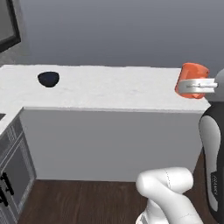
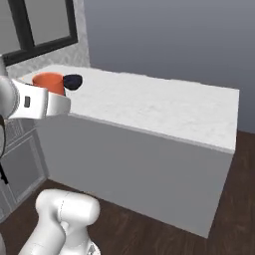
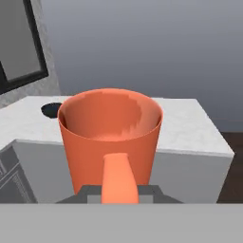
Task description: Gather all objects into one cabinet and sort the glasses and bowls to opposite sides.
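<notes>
In the left base view, grey panelled cabinet doors with black handles (image 1: 11, 175) sit low at the far left, below the corner of the white table (image 1: 109, 87). On the table's left part lies a small black bowl (image 1: 48, 79), alone and well apart from everything else. The table's pale front panel runs down to a dark wooden floor (image 1: 78, 197). At the far right the orange mug (image 1: 191, 79) hangs in the air over the table's right end, tipped somewhat on its side, with the white hand across its lower part.

In the right base view, a dark-framed window (image 2: 47, 25) is at the upper left. Below it the orange mug (image 2: 49, 82) shows behind the white hand, and the small black bowl (image 2: 72, 81) lies just past it on the table (image 2: 164, 107).

In the hand view the orange mug (image 3: 110, 137) sits directly ahead, its open mouth up, its handle pointing straight back toward the camera. The fingers (image 3: 121, 192) are closed on that handle at the bottom of the view, one on each side of it, so the mug's body stands just beyond them. The small black bowl (image 3: 51, 109) peeks out to the left behind the mug's rim.
</notes>
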